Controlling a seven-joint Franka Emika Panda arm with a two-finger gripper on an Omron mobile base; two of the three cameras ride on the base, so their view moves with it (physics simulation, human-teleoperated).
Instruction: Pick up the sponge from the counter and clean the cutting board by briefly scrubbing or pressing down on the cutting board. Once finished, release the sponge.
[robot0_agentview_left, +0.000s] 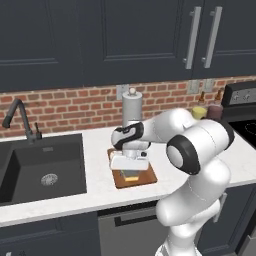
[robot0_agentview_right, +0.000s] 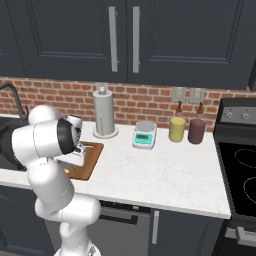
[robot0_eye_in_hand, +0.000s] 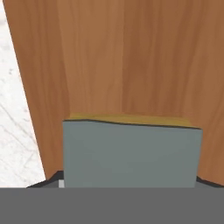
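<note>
The brown wooden cutting board (robot0_agentview_left: 146, 176) lies on the white counter (robot0_agentview_left: 100, 190) just right of the sink. My gripper (robot0_agentview_left: 130, 169) points straight down over the board's front half and is shut on the sponge (robot0_agentview_left: 131, 175), which rests against the wood. In the hand view the sponge's grey-green top (robot0_eye_in_hand: 131, 153) spans the space between the two finger tips, with a thin yellow edge along its far side. Beyond it is the board's grain (robot0_eye_in_hand: 127, 57). In the right base view my arm covers much of the board (robot0_agentview_right: 92, 157).
A black sink (robot0_agentview_left: 42, 167) with a faucet (robot0_agentview_left: 20, 117) sits left of the board. A paper towel holder (robot0_agentview_right: 104, 115) stands behind it. A white scale (robot0_agentview_right: 144, 135) and two jars (robot0_agentview_right: 176, 129) stand to the right, before the stove (robot0_agentview_right: 240, 165).
</note>
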